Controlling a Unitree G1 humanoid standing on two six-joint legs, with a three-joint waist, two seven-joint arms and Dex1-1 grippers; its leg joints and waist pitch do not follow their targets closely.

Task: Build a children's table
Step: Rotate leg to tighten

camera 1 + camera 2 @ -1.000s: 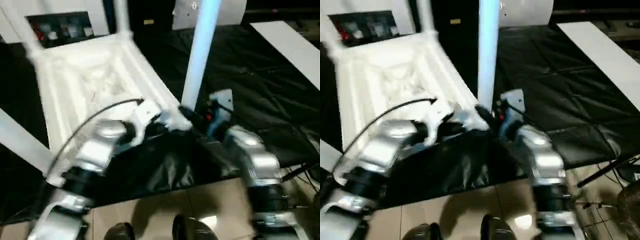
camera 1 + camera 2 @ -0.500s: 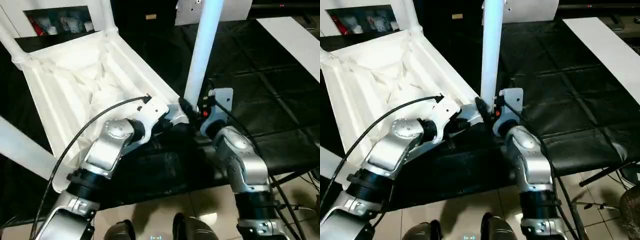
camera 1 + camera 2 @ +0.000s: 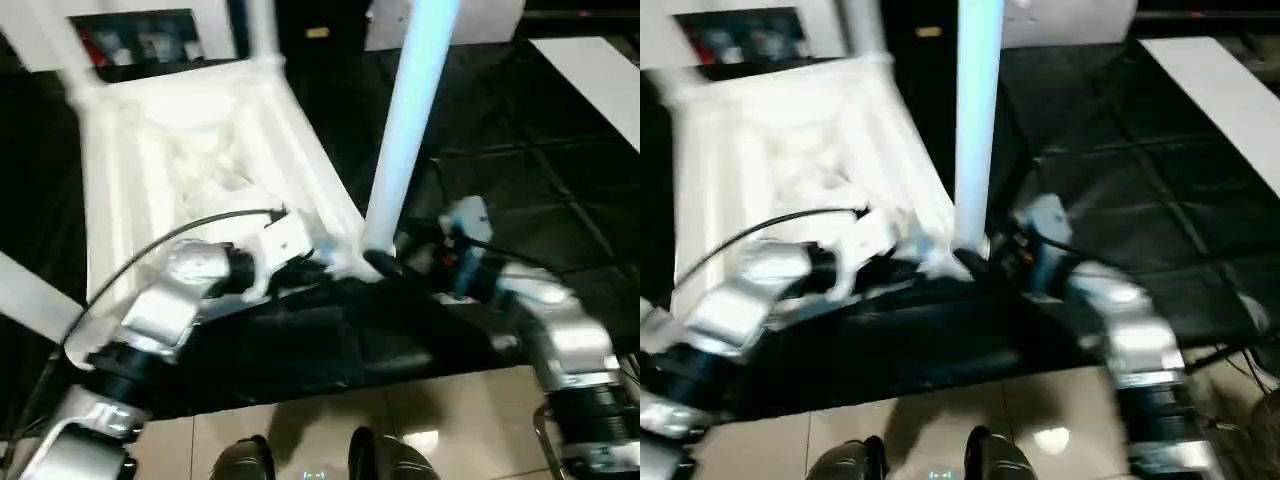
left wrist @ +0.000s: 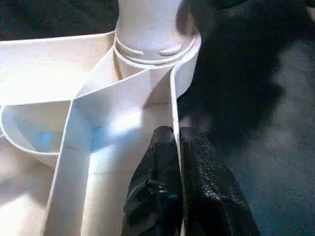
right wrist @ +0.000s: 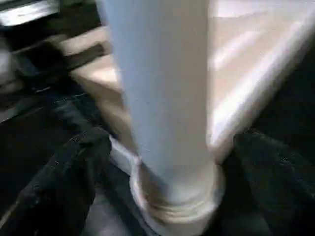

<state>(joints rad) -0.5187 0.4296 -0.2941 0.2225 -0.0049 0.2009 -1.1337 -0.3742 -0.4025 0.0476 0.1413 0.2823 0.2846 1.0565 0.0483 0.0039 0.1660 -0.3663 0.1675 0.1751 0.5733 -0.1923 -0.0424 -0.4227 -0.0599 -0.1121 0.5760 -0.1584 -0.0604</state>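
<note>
At near corner, left pincer (image 4: 176,162) clamps top's rib (image 4: 173,105) to steady it; right pincer (image 5: 162,162) gapes around seated leg (image 3: 405,130).

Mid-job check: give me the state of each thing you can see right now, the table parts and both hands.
Table top: upside down, ribbed underside up.
Near corner leg: upright, seated in its corner socket.
Far corner leg: standing in its socket.
Left hand: shut, pinching the table top's thin rim wall beside the socket.
Right hand: open, fingers spread either side of the near leg's base, not gripping.
</note>
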